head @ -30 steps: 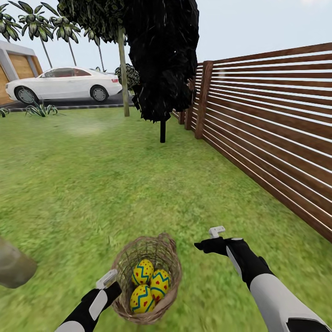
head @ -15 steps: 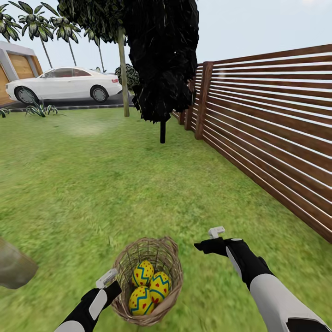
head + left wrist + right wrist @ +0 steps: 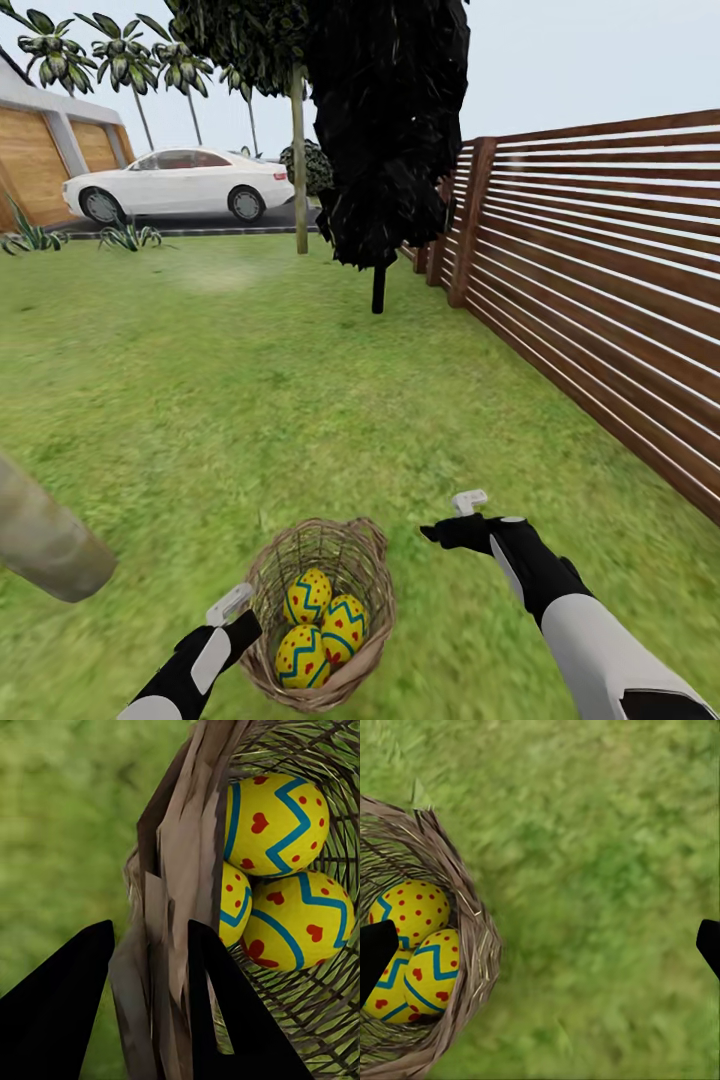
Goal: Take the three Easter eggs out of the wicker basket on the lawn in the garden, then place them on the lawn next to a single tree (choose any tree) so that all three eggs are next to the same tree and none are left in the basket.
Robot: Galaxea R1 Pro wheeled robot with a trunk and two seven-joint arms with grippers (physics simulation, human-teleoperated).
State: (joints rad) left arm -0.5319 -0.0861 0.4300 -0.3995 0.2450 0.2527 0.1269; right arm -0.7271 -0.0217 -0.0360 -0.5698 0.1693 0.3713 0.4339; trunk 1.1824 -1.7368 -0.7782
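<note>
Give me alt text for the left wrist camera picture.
The left gripper straddles the rim of the wicker basket, a dark finger on each side. Three yellow eggs with blue zigzags and red hearts lie inside; blurred green lawn beyond.

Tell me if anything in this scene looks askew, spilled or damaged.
Nothing is spilled or broken. All three Easter eggs sit inside the wicker basket. The basket is roughly upright, with the left tool closed on its rim. The right tool hangs open over the lawn.
</note>
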